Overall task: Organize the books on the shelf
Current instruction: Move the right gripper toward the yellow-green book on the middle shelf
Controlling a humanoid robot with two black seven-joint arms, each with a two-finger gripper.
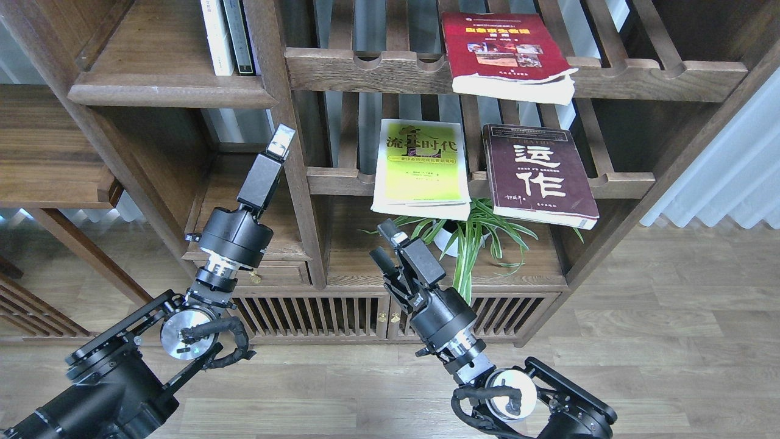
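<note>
Three flat books: red (509, 55), green (421, 167), maroon (536, 174). Two standing books (226, 36) upper left. One plant (469, 235). Two grippers.

You have three paperbacks lying flat, covers up. The lime-green and white paperback (421, 167) and the dark maroon paperback with big white Chinese characters (536, 174) lie side by side on the lower slatted rack, overhanging its front rail. The red paperback with yellow title and photos (503, 55) overhangs the upper rack. The solid dark-brown wooden shelf (164, 73) sits upper left.
</note>
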